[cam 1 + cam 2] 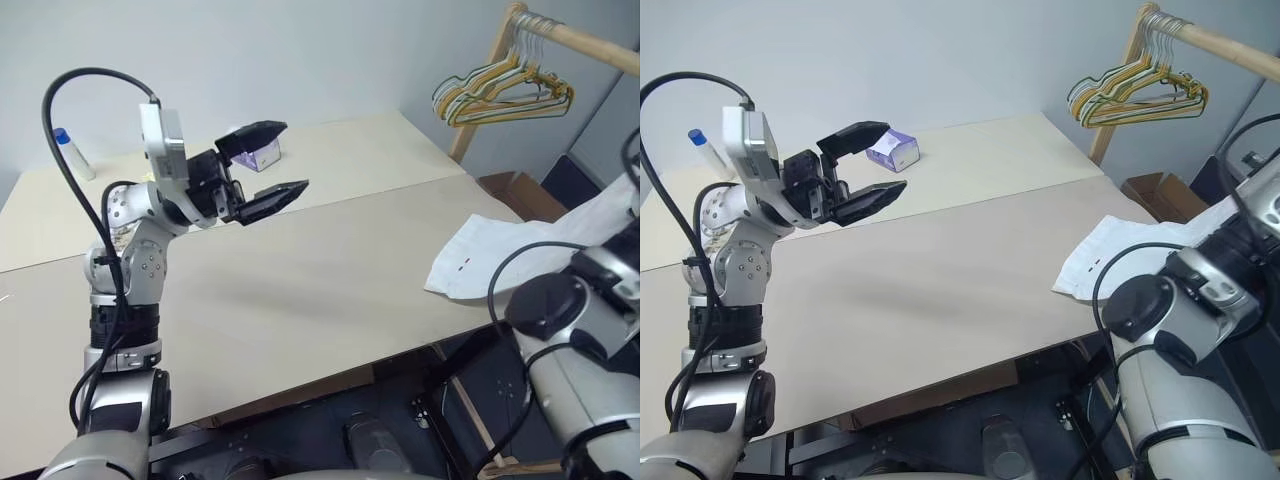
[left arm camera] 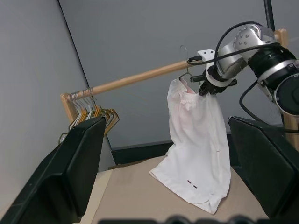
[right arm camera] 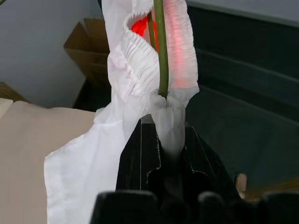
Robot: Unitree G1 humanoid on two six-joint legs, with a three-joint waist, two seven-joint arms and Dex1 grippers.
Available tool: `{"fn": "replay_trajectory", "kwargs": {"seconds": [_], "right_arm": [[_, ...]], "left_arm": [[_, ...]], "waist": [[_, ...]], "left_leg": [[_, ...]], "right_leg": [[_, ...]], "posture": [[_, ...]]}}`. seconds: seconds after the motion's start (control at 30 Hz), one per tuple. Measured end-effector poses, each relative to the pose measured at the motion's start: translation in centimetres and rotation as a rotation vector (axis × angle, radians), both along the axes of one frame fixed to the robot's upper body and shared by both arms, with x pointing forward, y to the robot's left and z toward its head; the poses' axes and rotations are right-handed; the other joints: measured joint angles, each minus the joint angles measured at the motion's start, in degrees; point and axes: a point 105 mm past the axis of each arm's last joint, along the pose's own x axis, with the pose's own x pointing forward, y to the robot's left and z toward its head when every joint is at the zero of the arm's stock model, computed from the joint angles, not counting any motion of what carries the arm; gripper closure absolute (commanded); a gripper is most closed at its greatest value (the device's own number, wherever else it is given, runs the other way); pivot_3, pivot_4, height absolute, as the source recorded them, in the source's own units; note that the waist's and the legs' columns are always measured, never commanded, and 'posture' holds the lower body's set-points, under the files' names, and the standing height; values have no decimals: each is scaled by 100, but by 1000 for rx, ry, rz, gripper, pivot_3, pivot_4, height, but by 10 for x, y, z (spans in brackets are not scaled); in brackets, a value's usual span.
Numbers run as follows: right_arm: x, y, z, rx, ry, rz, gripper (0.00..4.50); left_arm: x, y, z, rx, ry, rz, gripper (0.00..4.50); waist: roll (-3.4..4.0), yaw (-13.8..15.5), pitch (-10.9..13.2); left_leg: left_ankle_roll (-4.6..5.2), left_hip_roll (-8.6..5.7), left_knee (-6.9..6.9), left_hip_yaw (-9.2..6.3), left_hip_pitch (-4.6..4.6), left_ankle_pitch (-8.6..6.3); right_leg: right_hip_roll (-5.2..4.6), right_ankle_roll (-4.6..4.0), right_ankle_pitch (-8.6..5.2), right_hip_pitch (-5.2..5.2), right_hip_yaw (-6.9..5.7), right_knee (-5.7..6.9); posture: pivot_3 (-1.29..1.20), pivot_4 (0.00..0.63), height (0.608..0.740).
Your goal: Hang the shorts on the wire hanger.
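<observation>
**Shorts clamped with the hanger wire, raised beside the rail**

Nearest the right wrist camera, the right tool [image 3: 161,140] is seen closed on a bunched fold of the shorts [image 3: 135,70], with the thin wire hanger [image 3: 160,46] running up through the gathered waistband just above the fingers. From the left wrist view, the shorts [image 2: 198,144] are seen hanging from that tool [image 2: 209,88] beside the wooden rail [image 2: 140,77], their lower hem trailing onto the edge of the worktop [image 1: 300,280]. The hook of the hanger [image 2: 184,51] is seen rising by the rail; whether it rests on the rail cannot be told.

The left tool [image 1: 262,165] is held above the worktop with its fingers spread wide and nothing between them. A bunch of spare hangers [image 1: 505,95] hangs at the far end of the rail, and a small tissue box [image 1: 893,150] sits at the back of the worktop.

The task is judged well advanced: the waistband appears threaded on the wire. What seems left is for the cloth to be settled on the hanger and the grip released.
</observation>
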Motion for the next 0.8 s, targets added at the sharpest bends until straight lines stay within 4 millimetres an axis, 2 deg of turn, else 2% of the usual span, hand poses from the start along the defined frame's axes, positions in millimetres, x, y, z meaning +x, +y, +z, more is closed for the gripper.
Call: {"fn": "replay_trajectory", "kwargs": {"seconds": [0.2,0.47,0.67,0.8], "right_arm": [[5,-6,-20,116,27,4,4399],[5,-14,-26,158,22,-17,4399],[2,-16,-35,90,105,-21,2435],[3,-15,-32,59,118,-19,981]], "left_arm": [[-2,-1,1,-4,-5,-2,0],[-2,-2,-2,-2,3,-4,0],[-3,-2,0,-20,4,-12,0],[-4,-2,0,-20,4,-14,0]], "waist": [[0,-2,0],[0,8,0],[0,20,0],[0,12,0]], "left_leg": [[11,-20,-13,0,16,-6],[14,-23,-11,0,18,-8],[15,-27,-11,1,17,-9],[16,-26,-12,1,18,-9]], "right_leg": [[4,3,0,1,41,1],[5,13,2,5,53,-9],[7,18,1,5,62,-11],[7,19,0,5,63,-11]], "posture": [[-236,0,740],[-230,0,740],[-223,0,740],[-222,0,740]]}}
